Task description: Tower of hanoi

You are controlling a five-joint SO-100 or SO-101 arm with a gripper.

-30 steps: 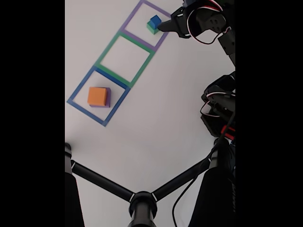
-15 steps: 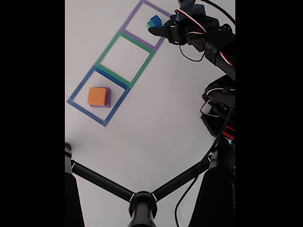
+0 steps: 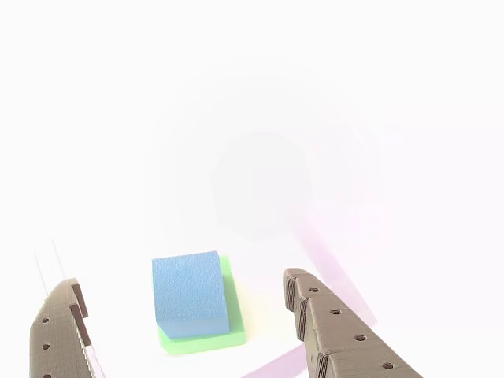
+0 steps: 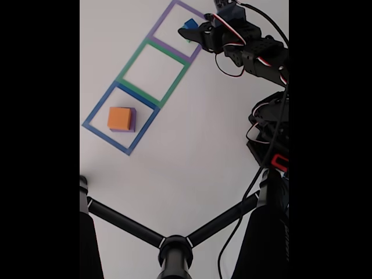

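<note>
— Stayed over the purple square (image 4: 179, 30) since a second ago; hovered above the blue cube (image 3: 189, 293), stacked on the green block (image 3: 236, 335).

— Gripper (image 3: 185, 311) spread wide, straddling the cube, touching nothing. Next, probably: lower, close on blue alone, carry elsewhere.

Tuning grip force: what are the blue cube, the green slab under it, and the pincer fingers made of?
The small blue cube looks like foam or matte printed plastic, given its fine grainy surface; it is hard to say which. The flat green slab beneath it looks similarly matte and pale, though washed out by glare. The brown ridged pincer fingers show layer lines and rows of holes, likely 3D-printed plastic.
</note>
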